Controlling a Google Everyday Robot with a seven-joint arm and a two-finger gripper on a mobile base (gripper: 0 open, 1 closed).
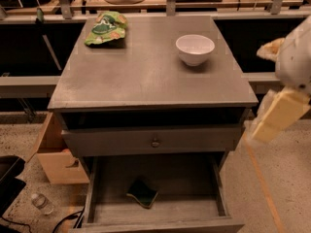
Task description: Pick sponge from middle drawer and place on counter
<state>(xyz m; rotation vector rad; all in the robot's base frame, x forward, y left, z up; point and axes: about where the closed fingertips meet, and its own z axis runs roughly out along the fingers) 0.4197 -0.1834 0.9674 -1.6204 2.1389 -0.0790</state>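
The sponge (143,193), a dark green pad with a thin yellow edge, lies tilted on the floor of the open middle drawer (194,178), left of its centre. The counter (146,72) is the grey tabletop above it. My gripper (278,116) hangs at the right edge of the view, beside the counter's right front corner. It is above and well to the right of the drawer, apart from the sponge, and holds nothing that I can see.
A white bowl (194,48) stands at the counter's back right and a light-green snack bag (106,29) at its back left. A closed drawer front with a round knob (154,142) sits above the open drawer. A cardboard box (57,155) and a plastic bottle (43,204) are on the floor at left.
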